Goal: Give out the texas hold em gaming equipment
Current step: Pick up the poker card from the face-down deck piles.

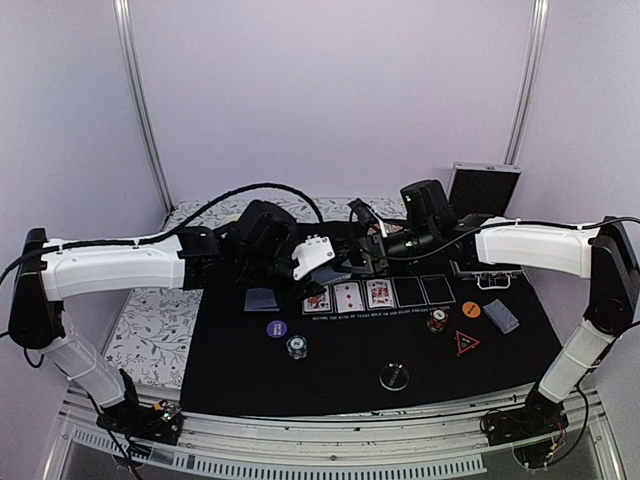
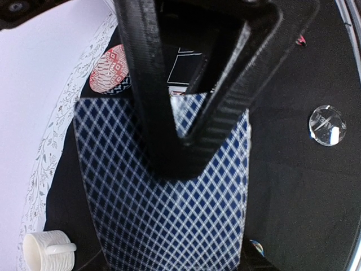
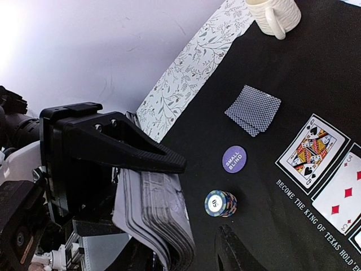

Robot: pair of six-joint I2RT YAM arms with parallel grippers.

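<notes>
The left gripper (image 2: 183, 155) is clamped on a deck of blue diamond-backed cards (image 2: 163, 220), held above the black mat (image 1: 230, 370) toward the middle of its far edge. The right gripper (image 1: 362, 248) hovers just beside the deck; its jaws are apart. Three face-up cards (image 1: 347, 294) lie mid-mat.

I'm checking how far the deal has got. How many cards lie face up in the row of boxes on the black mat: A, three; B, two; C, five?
A: three face-up cards fill the left end of the row, and the two right boxes are bare.
</notes>
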